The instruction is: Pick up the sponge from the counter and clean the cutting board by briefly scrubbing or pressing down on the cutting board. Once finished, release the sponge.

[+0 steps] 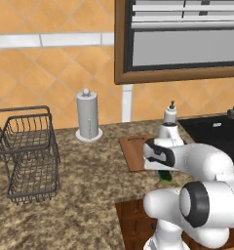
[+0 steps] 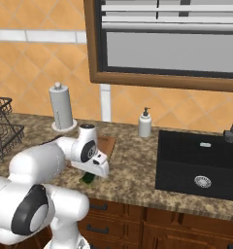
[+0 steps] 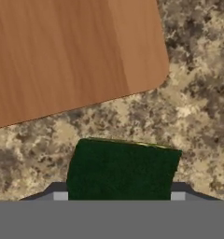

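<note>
Flat dark green sponge (image 3: 122, 169)

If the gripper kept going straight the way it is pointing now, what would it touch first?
Most likely the sponge: in the hand view it lies on the counter between the fingertips of the gripper. The cutting board lies beyond it. The remaining gap is hard to judge.

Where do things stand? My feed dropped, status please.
Gripper low over counter, fingers straddling sponge, closure unclear. Sponge beside cutting board, not on it. Nothing between them.
</note>
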Tool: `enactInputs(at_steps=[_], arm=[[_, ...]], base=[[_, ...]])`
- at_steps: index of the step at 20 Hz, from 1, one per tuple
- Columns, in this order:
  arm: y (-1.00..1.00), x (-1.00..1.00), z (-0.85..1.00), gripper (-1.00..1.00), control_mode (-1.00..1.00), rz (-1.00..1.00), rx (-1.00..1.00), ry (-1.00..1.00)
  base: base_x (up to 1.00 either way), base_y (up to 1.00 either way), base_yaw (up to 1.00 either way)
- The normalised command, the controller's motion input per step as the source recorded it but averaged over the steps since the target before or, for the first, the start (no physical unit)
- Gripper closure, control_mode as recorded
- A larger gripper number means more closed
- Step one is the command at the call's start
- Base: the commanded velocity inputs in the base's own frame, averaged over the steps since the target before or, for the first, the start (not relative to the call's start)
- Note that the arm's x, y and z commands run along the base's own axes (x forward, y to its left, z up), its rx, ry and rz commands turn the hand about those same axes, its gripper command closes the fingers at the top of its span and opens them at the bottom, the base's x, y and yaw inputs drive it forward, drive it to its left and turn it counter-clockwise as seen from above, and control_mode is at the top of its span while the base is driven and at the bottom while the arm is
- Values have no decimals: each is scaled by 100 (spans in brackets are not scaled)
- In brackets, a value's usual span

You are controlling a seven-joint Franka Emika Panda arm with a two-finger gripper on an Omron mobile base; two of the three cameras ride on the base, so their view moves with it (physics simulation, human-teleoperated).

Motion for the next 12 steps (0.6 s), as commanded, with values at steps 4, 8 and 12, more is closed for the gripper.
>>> enactInputs(at_steps=[4, 8, 12], arm=[[-7, -15, 43, 100, -100, -30, 0, 2], [-5, -14, 15, 100, -100, -25, 0, 1], [-9, -4, 12, 100, -100, -34, 0, 3]], base=[[0, 0, 0], [0, 0, 0], [0, 0, 0]])
